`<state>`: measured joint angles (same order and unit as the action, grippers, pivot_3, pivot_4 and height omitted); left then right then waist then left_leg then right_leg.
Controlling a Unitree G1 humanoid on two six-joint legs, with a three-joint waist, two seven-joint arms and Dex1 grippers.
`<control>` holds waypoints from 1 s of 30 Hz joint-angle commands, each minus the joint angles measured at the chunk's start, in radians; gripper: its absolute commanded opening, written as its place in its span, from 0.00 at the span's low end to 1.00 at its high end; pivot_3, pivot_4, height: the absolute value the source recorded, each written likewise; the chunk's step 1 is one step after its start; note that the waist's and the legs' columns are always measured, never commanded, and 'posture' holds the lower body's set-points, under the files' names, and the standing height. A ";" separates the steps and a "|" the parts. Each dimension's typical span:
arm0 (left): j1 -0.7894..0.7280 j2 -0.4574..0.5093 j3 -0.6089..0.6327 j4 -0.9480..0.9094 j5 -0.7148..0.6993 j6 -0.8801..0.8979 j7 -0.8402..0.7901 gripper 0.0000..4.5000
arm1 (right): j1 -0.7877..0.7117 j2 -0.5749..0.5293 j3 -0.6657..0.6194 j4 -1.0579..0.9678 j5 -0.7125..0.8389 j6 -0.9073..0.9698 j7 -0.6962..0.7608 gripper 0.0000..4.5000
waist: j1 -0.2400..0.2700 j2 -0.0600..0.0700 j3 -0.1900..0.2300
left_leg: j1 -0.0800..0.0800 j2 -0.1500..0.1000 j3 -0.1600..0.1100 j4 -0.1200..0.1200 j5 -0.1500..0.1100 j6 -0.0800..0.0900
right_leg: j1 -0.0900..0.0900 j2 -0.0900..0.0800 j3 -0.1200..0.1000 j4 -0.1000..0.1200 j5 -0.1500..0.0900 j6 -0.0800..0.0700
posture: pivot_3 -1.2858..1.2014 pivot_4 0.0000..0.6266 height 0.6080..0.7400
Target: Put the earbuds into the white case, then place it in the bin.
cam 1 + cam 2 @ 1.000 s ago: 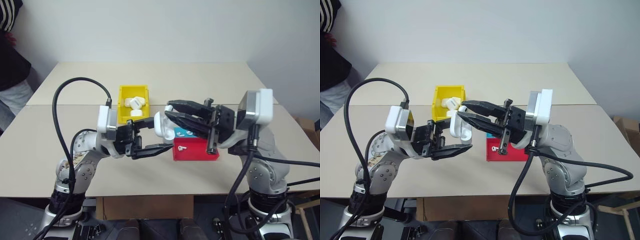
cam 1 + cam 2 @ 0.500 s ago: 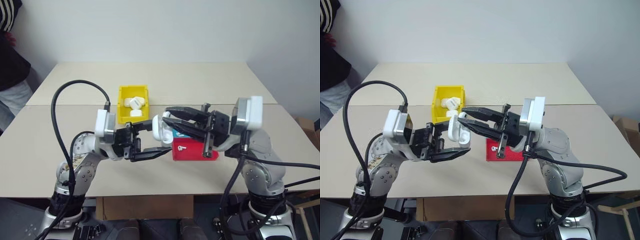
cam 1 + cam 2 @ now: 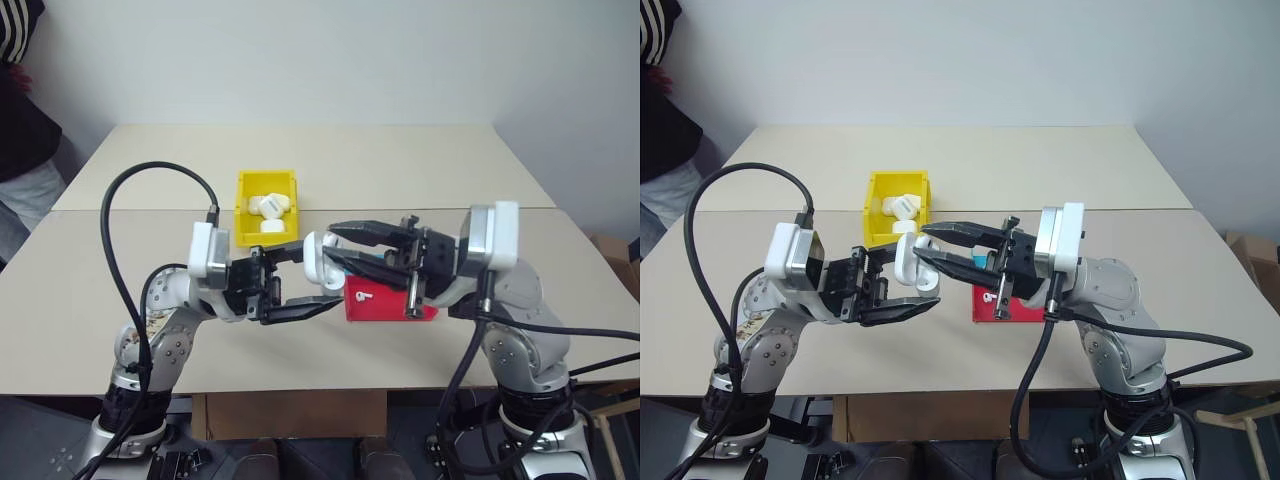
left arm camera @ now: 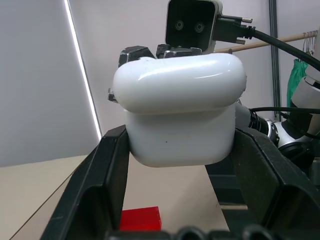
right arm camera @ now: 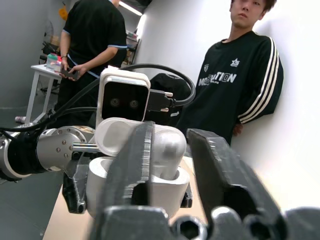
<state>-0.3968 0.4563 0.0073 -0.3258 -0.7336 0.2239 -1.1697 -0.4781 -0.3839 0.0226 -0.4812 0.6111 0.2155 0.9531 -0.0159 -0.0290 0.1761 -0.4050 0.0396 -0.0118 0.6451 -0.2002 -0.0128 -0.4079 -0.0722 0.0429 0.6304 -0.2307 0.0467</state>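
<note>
I see my left claw (image 3: pixel 300 277) clamped on the white case (image 3: pixel 318 257), held up above the worktop (image 3: pixel 420 160), my right claw (image 3: pixel 335 245) with fingers apart at its open lid, a red tray (image 3: pixel 385 302) below, and the bin (image 3: pixel 266 185) beyond holding more cases.

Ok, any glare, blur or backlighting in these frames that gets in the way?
Left wrist view: a bright vertical light strip behind, soft highlights on the white case, still readable. Right wrist view: the right gripper fingers loom dark and soft up close. Eye views: even lighting, faint shadows on the table.
</note>
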 commanded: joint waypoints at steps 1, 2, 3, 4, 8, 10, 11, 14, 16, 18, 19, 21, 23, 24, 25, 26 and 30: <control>-0.010 -0.003 0.011 -0.009 -0.002 -0.020 -0.001 0.62 | 0.002 -0.013 -0.009 -0.010 -0.006 -0.035 0.000 0.56 | 0.000 0.000 0.000 | 0.000 0.000 0.000 0.000 0.000 0.000 | 0.000 0.000 0.000 0.000 0.000 0.000 | 0.52 0.24 1.00; -0.010 -0.001 0.010 -0.010 -0.002 -0.017 0.001 0.62 | 0.003 -0.016 -0.010 -0.009 -0.005 -0.037 0.002 0.56 | 0.000 0.000 0.000 | 0.000 0.000 0.000 0.000 0.000 0.000 | 0.000 0.000 0.000 0.000 0.000 0.000 | 0.52 0.24 1.00; -0.012 0.000 0.011 -0.011 -0.003 -0.014 0.002 0.62 | 0.003 -0.019 -0.012 -0.007 -0.003 -0.040 0.005 0.56 | 0.000 0.000 0.000 | 0.000 0.000 0.000 0.000 0.000 0.000 | 0.000 0.000 0.000 0.000 0.000 0.000 | 0.52 0.24 1.00; -0.013 0.001 0.012 -0.011 -0.004 -0.013 0.002 0.62 | 0.003 -0.022 -0.015 -0.006 -0.002 -0.042 0.007 0.56 | 0.000 0.000 0.000 | 0.000 0.000 0.000 0.000 0.000 0.000 | 0.000 0.000 0.000 0.000 0.000 0.000 | 0.52 0.24 1.00; -0.028 0.018 0.014 -0.010 -0.003 0.000 0.000 0.62 | -0.011 -0.050 -0.071 -0.006 0.066 -0.014 0.005 0.56 | 0.000 0.000 0.000 | 0.000 0.000 0.000 0.000 0.000 0.000 | 0.000 0.000 0.000 0.000 0.000 0.000 | 0.52 0.24 1.00; -0.030 0.030 0.018 -0.009 -0.004 0.002 -0.006 0.62 | -0.021 -0.113 -0.103 0.005 0.125 0.054 0.024 0.56 | 0.002 0.000 0.000 | 0.000 0.000 0.000 0.000 0.000 0.000 | 0.000 0.000 0.000 0.000 0.000 0.000 | 0.52 0.24 1.00; -0.029 0.036 0.020 -0.008 -0.006 0.002 -0.011 0.62 | -0.026 -0.148 -0.110 0.011 0.141 0.085 0.037 0.56 | 0.002 0.000 0.000 | 0.000 0.000 0.000 0.000 0.000 0.000 | 0.000 0.000 0.000 0.000 0.000 0.000 | 0.52 0.24 1.00; -0.011 0.068 0.028 0.007 0.013 -0.020 -0.041 0.62 | -0.081 -0.276 -0.103 0.072 0.127 0.176 0.079 0.56 | 0.002 0.000 0.000 | 0.000 0.000 0.000 0.000 0.000 0.000 | 0.000 -0.001 0.000 -0.001 0.000 0.000 | 0.52 0.24 1.00; 0.015 0.093 0.034 0.025 0.037 -0.057 -0.080 0.62 | -0.140 -0.360 -0.075 0.137 0.077 0.213 0.116 0.56 | -0.003 0.000 0.000 | 0.000 -0.001 0.001 0.000 0.000 0.000 | 0.000 -0.001 0.000 -0.001 0.000 0.000 | 0.52 0.24 1.00; 0.051 0.119 0.042 0.045 0.057 -0.091 -0.124 0.62 | -0.213 -0.429 -0.017 0.217 -0.008 0.221 0.160 0.56 | -0.008 0.000 0.000 | 0.000 -0.001 0.002 -0.001 0.000 0.000 | 0.000 -0.001 0.001 -0.001 0.000 -0.001 | 0.52 0.24 1.00; 0.068 0.128 0.051 0.053 0.055 -0.107 -0.144 0.62 | -0.258 -0.453 0.014 0.265 -0.042 0.236 0.183 0.56 | -0.010 0.001 0.000 | 0.000 0.000 0.002 -0.001 0.000 0.000 | -0.001 -0.001 0.001 -0.001 0.000 -0.001 | 0.52 0.24 1.00; 0.104 0.148 0.065 0.055 0.053 -0.116 -0.160 0.62 | -0.340 -0.477 0.090 0.372 -0.140 0.195 0.244 0.56 | -0.011 0.000 0.000 | 0.000 0.001 0.003 -0.001 0.000 0.000 | -0.002 0.001 0.001 -0.001 -0.001 -0.002 | 0.52 0.24 1.00; 0.150 0.168 0.075 0.051 0.069 -0.136 -0.175 0.62 | -0.421 -0.484 0.184 0.500 -0.270 0.098 0.321 0.56 | -0.014 0.001 0.000 | -0.001 0.004 0.003 -0.001 0.000 0.000 | -0.004 0.003 0.001 -0.001 -0.001 -0.002 | 0.52 0.24 1.00; 0.172 0.171 0.080 0.047 0.073 -0.147 -0.179 0.62 | -0.468 -0.477 0.235 0.573 -0.327 0.073 0.361 0.56 | -0.014 0.001 0.000 | -0.002 0.004 0.004 -0.001 0.000 0.000 | -0.005 0.003 0.002 -0.001 -0.001 -0.002 | 0.52 0.24 1.00; 0.194 0.175 0.084 0.041 0.076 -0.155 -0.178 0.62 | -0.512 -0.461 0.283 0.649 -0.389 0.029 0.390 0.56 | -0.014 0.001 0.000 | -0.002 0.005 0.004 -0.002 0.000 0.000 | -0.006 0.004 0.002 -0.001 -0.001 -0.002 | 0.52 0.24 1.00; 0.208 0.176 0.086 0.037 0.078 -0.160 -0.177 0.62 | -0.542 -0.448 0.312 0.704 -0.429 -0.002 0.410 0.56 | -0.015 0.001 0.000 | -0.003 0.005 0.005 -0.002 0.000 0.000 | -0.007 0.004 0.003 -0.001 -0.001 -0.002 | 0.52 0.24 1.00; 0.260 0.177 0.101 -0.001 0.080 -0.169 -0.151 0.62 | -0.715 -0.336 0.449 0.979 -0.602 -0.028 0.465 0.56 | -0.024 0.001 0.001 | -0.008 0.007 0.007 -0.002 0.000 0.000 | -0.015 0.006 0.005 0.002 0.004 -0.009 | 0.52 0.24 1.00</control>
<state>-0.1402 0.6259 0.0835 -0.2754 -0.6503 0.0774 -1.3332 -1.1386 -0.7310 0.4544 0.4339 0.0646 0.2208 1.3910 -0.0397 -0.0283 0.1766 -0.4141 0.0471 -0.0050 0.6433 -0.2001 -0.0128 -0.4233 -0.0651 0.0482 0.6320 -0.2260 0.0366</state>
